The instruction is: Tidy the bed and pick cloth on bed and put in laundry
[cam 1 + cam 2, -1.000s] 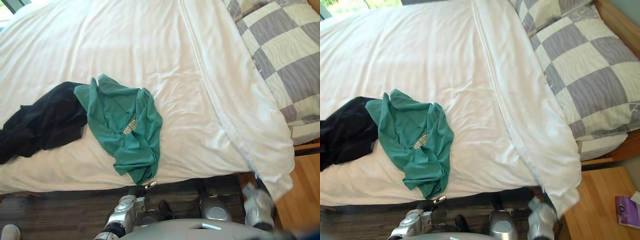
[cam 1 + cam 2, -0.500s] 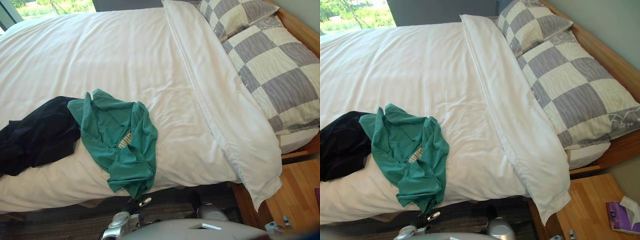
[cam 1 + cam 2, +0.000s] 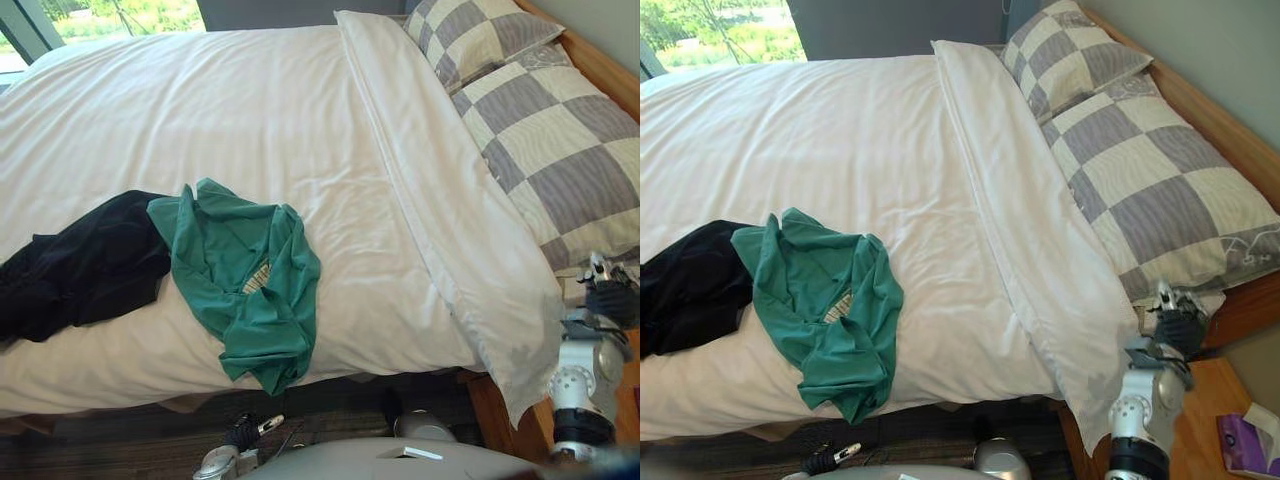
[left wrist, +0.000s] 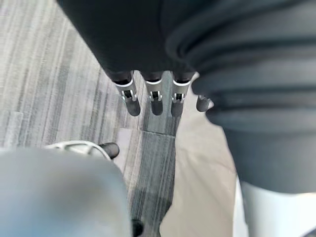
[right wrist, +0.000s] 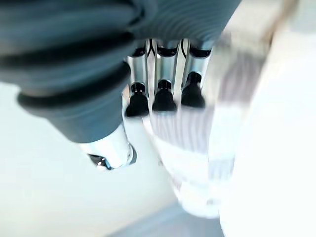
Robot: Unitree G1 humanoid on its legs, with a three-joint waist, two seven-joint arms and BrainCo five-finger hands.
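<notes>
Green cloth (image 3: 250,290) sits bunched on the bed (image 3: 250,100) near the front edge. A black cloth (image 3: 80,265) touches its left side and is partly cut off at the view's edge. Checked pillows (image 3: 560,140) are on the right. Right hand (image 3: 1178,325) is up by the nearest pillow's corner, fingers closing and empty. Left hand (image 4: 153,94) hangs low over the floor w/ fingers straight, also empty.

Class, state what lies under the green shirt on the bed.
The green shirt lies on the white duvet, its edge overlapping the black garment. Whatever else sits beneath its bunched folds is covered.
</notes>
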